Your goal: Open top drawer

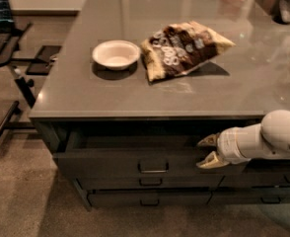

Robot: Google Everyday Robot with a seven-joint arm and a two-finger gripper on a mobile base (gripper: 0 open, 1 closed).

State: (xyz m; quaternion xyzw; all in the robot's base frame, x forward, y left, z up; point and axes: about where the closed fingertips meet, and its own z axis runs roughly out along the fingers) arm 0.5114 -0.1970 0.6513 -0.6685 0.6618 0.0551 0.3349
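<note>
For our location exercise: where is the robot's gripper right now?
In the camera view, the gripper is on the picture's right, below the countertop, at the top edge of the partly open top drawer, right of its metal pull.
</note>
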